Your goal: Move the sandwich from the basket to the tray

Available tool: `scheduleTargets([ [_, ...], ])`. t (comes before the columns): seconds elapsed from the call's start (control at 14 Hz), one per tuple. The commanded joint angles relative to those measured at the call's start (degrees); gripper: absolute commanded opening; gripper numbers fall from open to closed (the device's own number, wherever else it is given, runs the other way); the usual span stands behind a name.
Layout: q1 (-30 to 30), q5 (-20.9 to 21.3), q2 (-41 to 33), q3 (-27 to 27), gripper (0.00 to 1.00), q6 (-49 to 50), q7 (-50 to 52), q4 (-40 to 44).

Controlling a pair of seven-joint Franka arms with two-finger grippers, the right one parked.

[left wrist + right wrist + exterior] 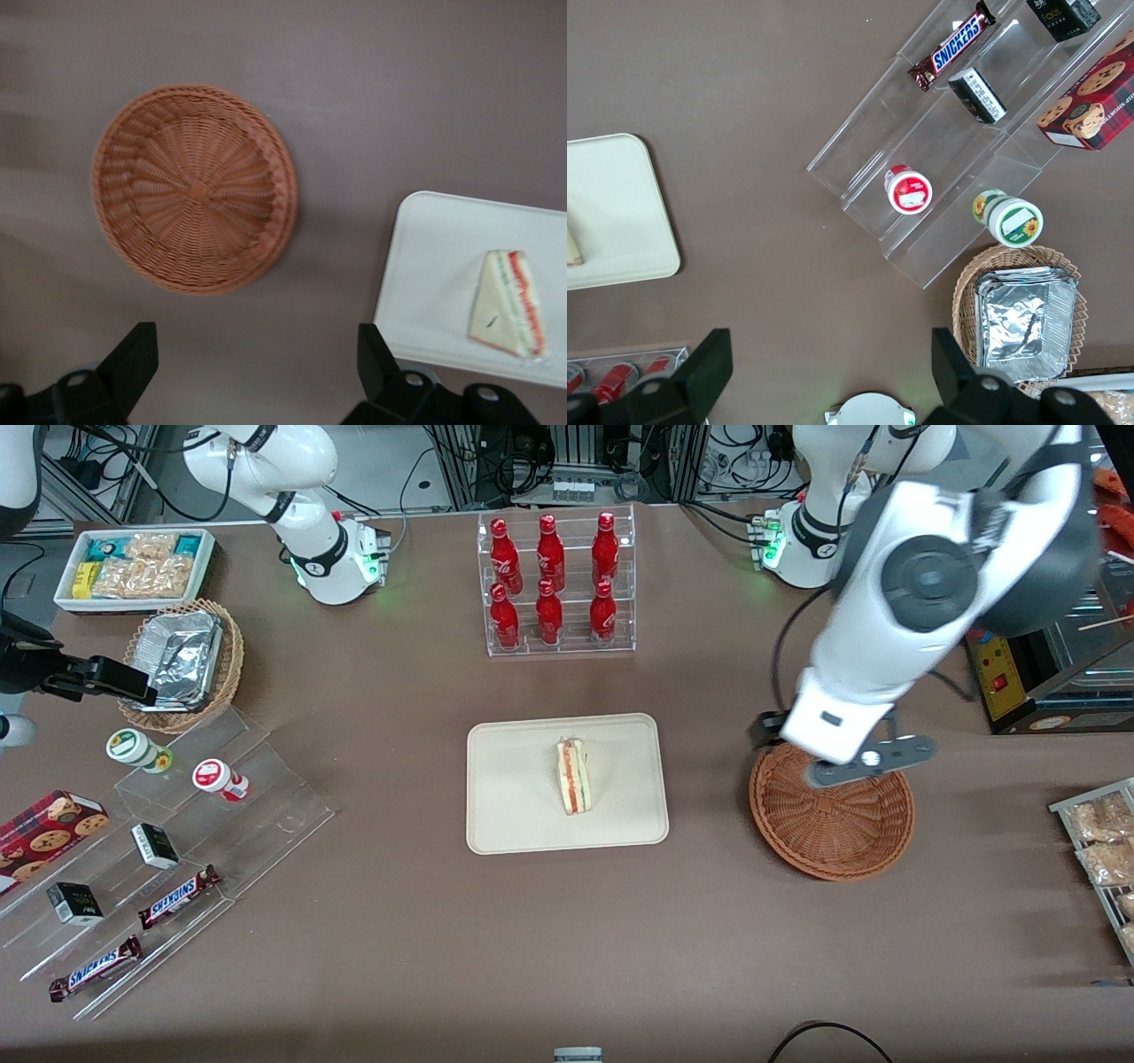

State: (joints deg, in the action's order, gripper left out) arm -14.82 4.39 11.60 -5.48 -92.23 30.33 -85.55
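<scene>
While the sandwich [574, 777] lies on the tray [514, 815], the jaws [251, 363] hang released above the probably empty basket [842, 837].

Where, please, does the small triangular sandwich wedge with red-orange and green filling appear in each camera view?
Front view: the sandwich lies on the cream rectangular plastic tray.
Left wrist view: sandwich on the tray, beside the empty reddish-brown wicker basket; the open gripper hangs above.
Right wrist view: only a sliver at the picture's edge.
Shared landmark: the tray.
</scene>
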Motion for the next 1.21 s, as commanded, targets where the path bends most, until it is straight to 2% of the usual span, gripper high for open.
scheduleTargets([
  [0.0, 5.23, 0.09, -8.77, -0.58, 0.99, -0.05, -10.16, -8.12],
  [0.14, 9.44, 0.09, -11.24, -0.58, 0.99, 1.52, -17.63, -9.28],
  [0.43, 14.2, -0.44, -14.23, -0.32, 0.99, 4.33, -28.54, -9.28],
  [0.57, 13.6, -0.87, -15.55, 2.14, 0.99, 5.22, -30.15, -8.93],
  [0.93, 13.33, -0.79, -16.26, 2.06, 0.99, 5.75, -29.54, -7.61],
  [1.14, 10.62, 0.0, -14.34, 2.32, 0.99, 3.65, -29.45, -7.09],
])
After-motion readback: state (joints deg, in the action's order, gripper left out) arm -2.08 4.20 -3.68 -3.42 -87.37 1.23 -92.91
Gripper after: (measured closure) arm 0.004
